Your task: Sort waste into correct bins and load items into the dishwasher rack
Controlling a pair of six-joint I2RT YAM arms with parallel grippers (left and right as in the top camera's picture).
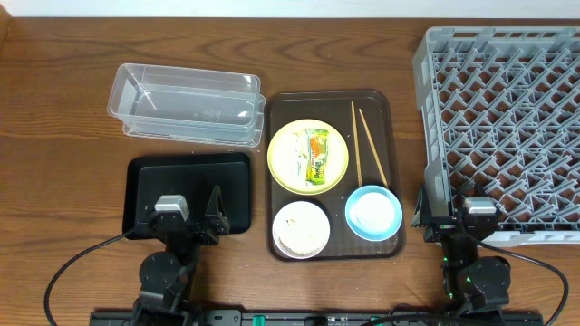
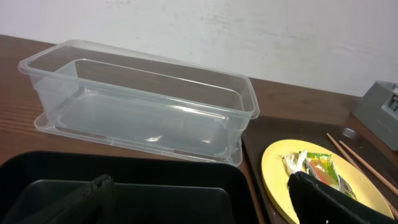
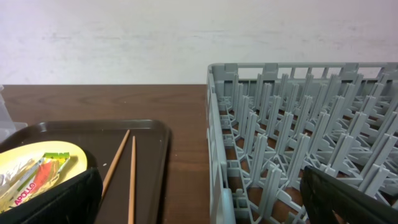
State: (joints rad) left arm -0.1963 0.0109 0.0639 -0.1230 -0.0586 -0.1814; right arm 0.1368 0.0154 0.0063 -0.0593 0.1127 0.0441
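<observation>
A brown tray (image 1: 331,104) holds a yellow plate (image 1: 292,163) with snack wrappers (image 1: 316,156), two wooden chopsticks (image 1: 367,140), a light blue bowl (image 1: 373,213) and a white bowl (image 1: 301,226). The grey dishwasher rack (image 1: 503,118) stands at the right. A clear plastic bin (image 1: 186,102) and a black bin (image 1: 190,186) are at the left. My left gripper (image 1: 192,219) is open and empty over the black bin's near edge (image 2: 155,180). My right gripper (image 1: 453,222) is open and empty at the rack's near left corner (image 3: 298,124).
The left wrist view shows the clear bin (image 2: 143,93), the yellow plate (image 2: 280,180) and the wrappers (image 2: 317,168). The right wrist view shows the chopsticks (image 3: 124,165) on the tray (image 3: 155,134). A strip of bare table lies between the tray and the rack.
</observation>
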